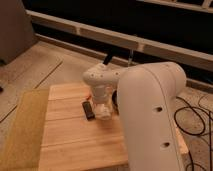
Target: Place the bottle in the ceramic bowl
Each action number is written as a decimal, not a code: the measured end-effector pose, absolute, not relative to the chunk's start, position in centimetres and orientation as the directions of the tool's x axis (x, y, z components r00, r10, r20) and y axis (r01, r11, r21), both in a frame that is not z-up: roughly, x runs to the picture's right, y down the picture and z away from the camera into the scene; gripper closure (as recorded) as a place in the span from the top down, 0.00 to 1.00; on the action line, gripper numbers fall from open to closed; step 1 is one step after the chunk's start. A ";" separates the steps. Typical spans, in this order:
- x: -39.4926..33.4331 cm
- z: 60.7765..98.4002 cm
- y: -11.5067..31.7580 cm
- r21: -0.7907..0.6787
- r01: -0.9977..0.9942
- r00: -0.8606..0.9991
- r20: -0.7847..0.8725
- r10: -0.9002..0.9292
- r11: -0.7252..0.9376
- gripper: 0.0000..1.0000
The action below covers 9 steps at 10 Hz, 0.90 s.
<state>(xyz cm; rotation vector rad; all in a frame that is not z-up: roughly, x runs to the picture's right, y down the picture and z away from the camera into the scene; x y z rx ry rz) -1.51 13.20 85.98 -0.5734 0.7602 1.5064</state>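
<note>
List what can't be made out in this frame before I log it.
1. Bowl: camera view, nearly all hidden behind the arm; only a dark sliver shows.
2. Bottle: camera view, cannot be told apart from the pale gripper, which sits low over the table beside the black bar.
3. Table's right part: camera view, covered by the arm.

Tool [103, 109] by bar [88, 110] blurry, bowl [115, 99] obsc.
</note>
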 end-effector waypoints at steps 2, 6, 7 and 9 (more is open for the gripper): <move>-1.1 86.6 13.7 0.125 -0.992 -0.096 -0.760 0.643 0.000 0.65; 0.2 87.2 14.2 0.137 -0.991 -0.114 -0.777 0.619 -0.011 0.65; 0.3 87.3 14.4 0.137 -0.990 -0.114 -0.781 0.614 -0.010 0.65; 0.3 87.5 14.7 0.120 -0.993 -0.093 -0.787 0.609 0.003 0.54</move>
